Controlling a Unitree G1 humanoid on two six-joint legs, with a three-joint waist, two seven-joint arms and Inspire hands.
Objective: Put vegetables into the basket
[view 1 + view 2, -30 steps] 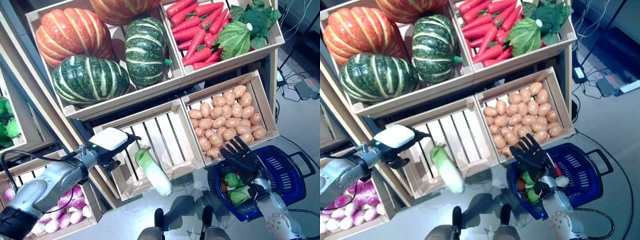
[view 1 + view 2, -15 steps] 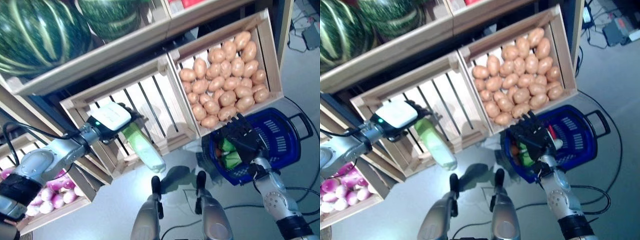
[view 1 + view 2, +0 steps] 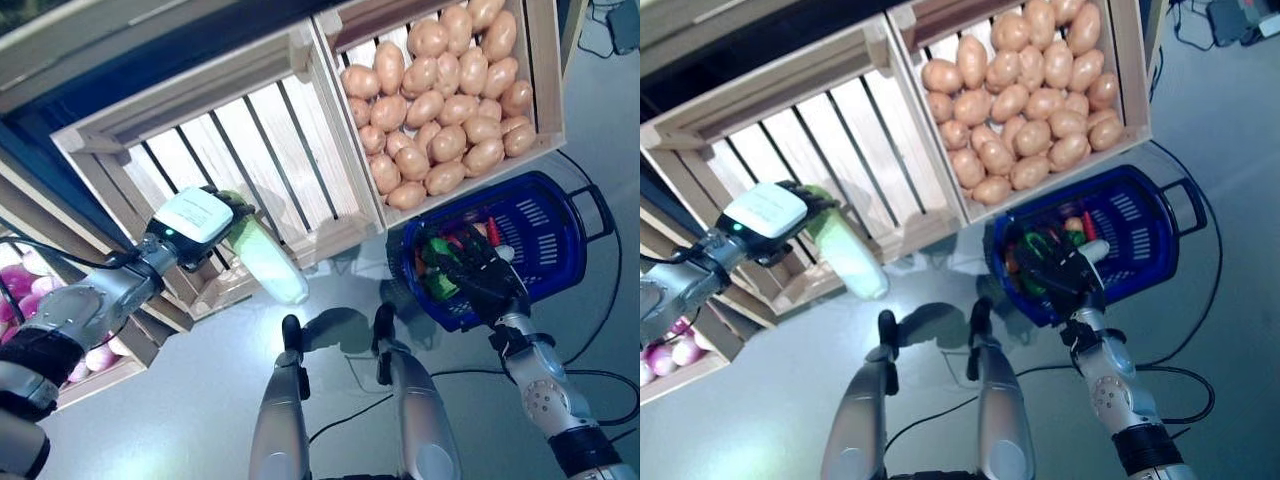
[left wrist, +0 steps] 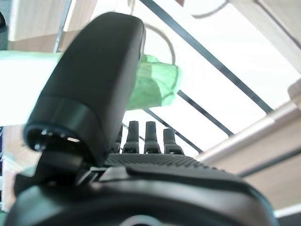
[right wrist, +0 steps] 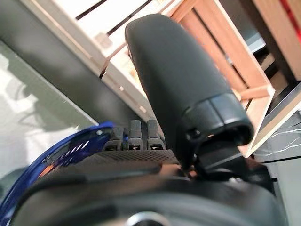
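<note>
Grey floor [image 3: 150, 420] lies nearest, and above it the left hand [image 3: 195, 215] is open at the leafy green end of a pale cabbage [image 3: 268, 265], thumb across it in the left wrist view. Its long axis slants, the whitish end pointing down toward the floor left of the blue basket [image 3: 545, 235]. That basket sits on the floor and holds green and red vegetables; the right hand [image 3: 478, 277] is over its near rim, with its fingers spread. Behind the cabbage is a slatted wooden crate [image 3: 200, 130], beside it a crate of potatoes [image 3: 440, 85], whose front edge stands just beyond the basket.
</note>
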